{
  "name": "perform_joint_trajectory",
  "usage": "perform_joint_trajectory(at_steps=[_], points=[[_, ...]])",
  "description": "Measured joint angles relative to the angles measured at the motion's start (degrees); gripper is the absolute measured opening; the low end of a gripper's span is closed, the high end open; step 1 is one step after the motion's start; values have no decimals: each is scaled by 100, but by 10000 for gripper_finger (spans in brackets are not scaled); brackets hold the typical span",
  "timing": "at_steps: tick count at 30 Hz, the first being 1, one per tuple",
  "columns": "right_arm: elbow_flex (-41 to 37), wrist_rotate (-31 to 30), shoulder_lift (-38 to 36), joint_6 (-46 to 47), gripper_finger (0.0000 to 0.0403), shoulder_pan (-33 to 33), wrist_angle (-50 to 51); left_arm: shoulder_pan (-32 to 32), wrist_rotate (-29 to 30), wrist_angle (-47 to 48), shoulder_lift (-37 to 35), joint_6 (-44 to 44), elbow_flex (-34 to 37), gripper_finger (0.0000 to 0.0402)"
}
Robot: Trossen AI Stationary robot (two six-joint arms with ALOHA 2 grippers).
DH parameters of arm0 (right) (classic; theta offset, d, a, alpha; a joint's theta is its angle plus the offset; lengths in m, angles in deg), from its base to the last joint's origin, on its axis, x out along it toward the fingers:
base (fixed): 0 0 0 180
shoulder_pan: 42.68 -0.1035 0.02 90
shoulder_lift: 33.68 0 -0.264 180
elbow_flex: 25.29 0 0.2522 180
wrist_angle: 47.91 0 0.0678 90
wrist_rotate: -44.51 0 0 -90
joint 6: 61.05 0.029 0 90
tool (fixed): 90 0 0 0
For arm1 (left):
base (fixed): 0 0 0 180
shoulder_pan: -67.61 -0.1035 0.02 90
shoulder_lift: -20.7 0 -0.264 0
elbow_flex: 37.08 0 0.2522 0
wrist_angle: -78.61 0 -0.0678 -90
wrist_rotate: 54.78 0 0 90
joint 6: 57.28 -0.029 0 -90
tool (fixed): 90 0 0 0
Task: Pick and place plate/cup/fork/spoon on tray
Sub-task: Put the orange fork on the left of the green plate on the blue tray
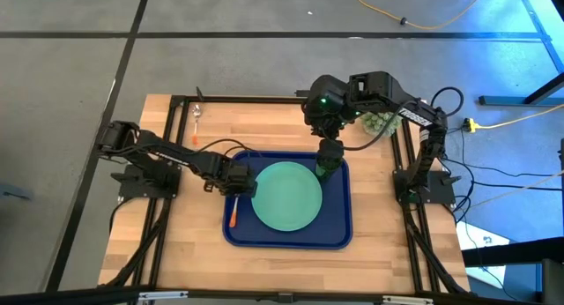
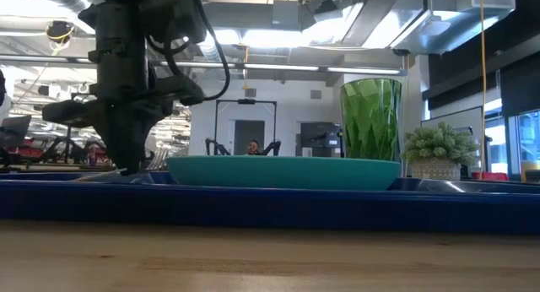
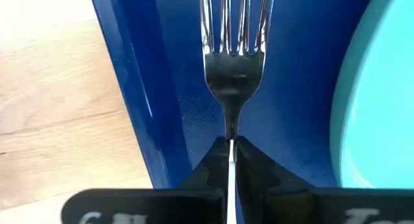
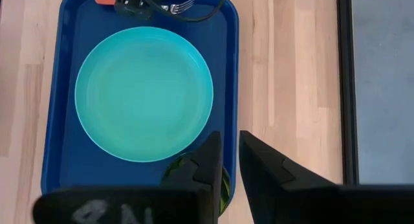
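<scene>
The dark-blue tray [image 1: 339, 234] lies mid-table with the mint-green plate [image 1: 286, 197] on its floor. The dark-green cup [image 1: 325, 170] stands upright in the tray's far right corner; it also shows as the cup [image 2: 371, 119] in the low view. My right gripper [image 4: 231, 146] hangs open high above it. My left gripper [image 1: 236, 180] is shut on the fork [image 3: 233, 68], low over the tray's left strip, beside the plate. The fork's orange handle [image 1: 233, 217] points toward the near edge. The spoon [image 1: 196, 122] lies flat on the table at the far left. My left gripper pinches the fork's narrow metal neck [image 3: 231, 134], just behind the tines, between its two fingers. The fingers come steeply from above and lie across the fork. The fork lies about level along the tray's left side; I cannot tell whether it touches the tray floor.
A spiky pale-green potted plant [image 1: 379, 122] stands on the table beyond the tray's far right corner, under the right arm. A black frame [image 1: 247, 99] runs round the table top. Bare wood lies left of and in front of the tray.
</scene>
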Motion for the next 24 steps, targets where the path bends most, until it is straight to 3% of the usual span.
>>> perform_joint_trajectory(at_steps=[14,24], points=[[0,0,0,-26,57,0,1,2,-3,74,44,116,0,2],[2,4,2,-22,57,2,2,-2,-347,-176,453,-46,-7,2]])
